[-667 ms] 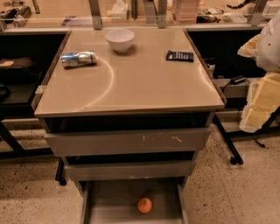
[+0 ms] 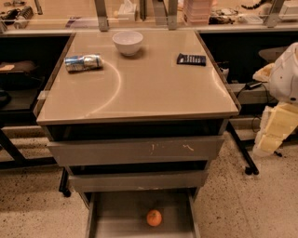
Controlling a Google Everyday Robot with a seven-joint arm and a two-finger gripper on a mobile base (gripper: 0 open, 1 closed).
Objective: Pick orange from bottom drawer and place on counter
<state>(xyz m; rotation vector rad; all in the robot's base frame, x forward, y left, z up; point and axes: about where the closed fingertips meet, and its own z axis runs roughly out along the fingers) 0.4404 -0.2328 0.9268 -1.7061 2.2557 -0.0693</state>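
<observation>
The orange (image 2: 154,217) lies on the floor of the open bottom drawer (image 2: 116,218), near its middle, at the bottom of the view. The counter (image 2: 153,83) is the glossy beige top above the drawers, with a faint arc mark. My gripper (image 2: 274,132), a pale cream part below the white arm (image 2: 285,74), hangs at the right edge of the view. It is beside the cabinet, far right of and above the orange, and touches nothing.
On the counter stand a white bowl (image 2: 128,42) at the back, a lying silver can (image 2: 84,62) at the left and a dark flat object (image 2: 191,59) at the right. Two closed grey drawers (image 2: 135,151) sit above the open one. A cluttered workbench (image 2: 223,14) runs behind.
The arm and gripper at the right edge have sunk slightly lower. The orange, the drawers and the things on the counter have not moved.
</observation>
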